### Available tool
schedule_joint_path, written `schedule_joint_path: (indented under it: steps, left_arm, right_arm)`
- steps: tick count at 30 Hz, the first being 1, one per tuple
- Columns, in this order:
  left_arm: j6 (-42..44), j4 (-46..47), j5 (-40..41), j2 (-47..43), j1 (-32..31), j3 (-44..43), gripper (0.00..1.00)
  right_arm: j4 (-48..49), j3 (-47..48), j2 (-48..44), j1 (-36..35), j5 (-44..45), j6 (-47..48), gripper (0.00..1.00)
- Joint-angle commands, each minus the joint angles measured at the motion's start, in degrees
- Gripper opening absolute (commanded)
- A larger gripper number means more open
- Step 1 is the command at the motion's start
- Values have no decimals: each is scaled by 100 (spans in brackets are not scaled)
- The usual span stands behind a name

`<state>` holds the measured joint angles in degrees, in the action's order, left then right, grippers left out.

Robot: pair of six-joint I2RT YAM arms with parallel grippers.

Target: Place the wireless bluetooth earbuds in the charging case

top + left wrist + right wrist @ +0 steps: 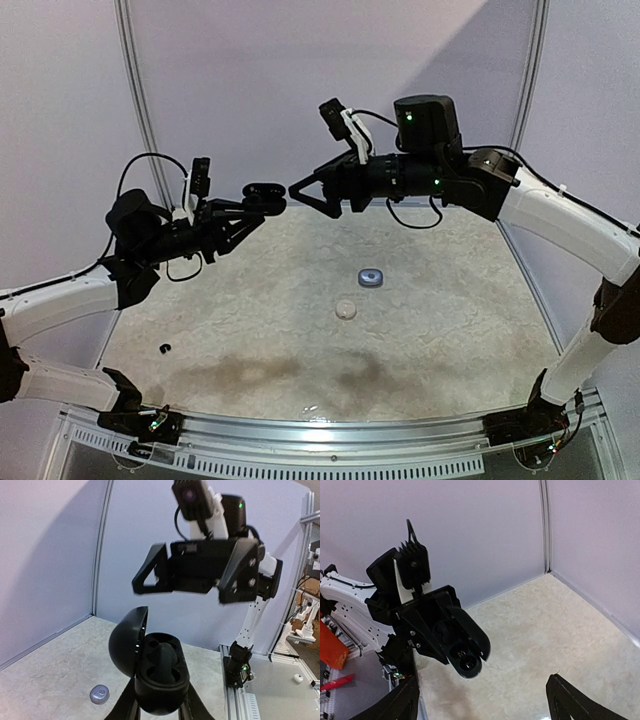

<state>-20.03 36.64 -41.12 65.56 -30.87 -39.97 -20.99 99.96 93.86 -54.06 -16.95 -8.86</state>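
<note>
Right gripper (pixel 182 591) black, triangular jaws; arm links (pixel 560 215) white, joints (pixel 130 222) black, green LEDs (pixel 407 116)

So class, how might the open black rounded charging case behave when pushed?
The black rounded plastic charging case probably feels rigid and light, being a small hard shell. Its smooth curved body may slip. Its raised hinged lid would likely swing if nudged.

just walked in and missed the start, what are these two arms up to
The left arm's fingers hold a black charging case in the air, lid open. The right arm's fingers sit spread open just in front of it, gripping nothing. Whether buds are seated inside is unclear. On the table lie a small blue-grey case, a round pale case and a tiny black piece.
</note>
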Motion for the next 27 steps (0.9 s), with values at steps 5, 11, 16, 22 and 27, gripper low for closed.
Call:
schedule_joint_path:
  steps: [5,11,16,22,27]
  left_arm:
    - [-1159,843,-8,-133,102,-273,0]
    - [-1290,626,145,-264,309,-380,0]
    - [-1096,331,-19,-354,455,-383,0]
    - [-838,379,-244,-403,441,-417,0]
    - [-480,181,-350,-438,439,-408,0]
  right_arm:
    - [1780,-1039,-307,131,-539,-701,88]
    - [1801,-1069,-113,128,106,-738,87]
    - [2455,-1117,108,118,-372,-906,80]
    - [2199,-733,214,-76,-591,-596,81]
    - [2182,-788,-159,-84,-131,-366,78]
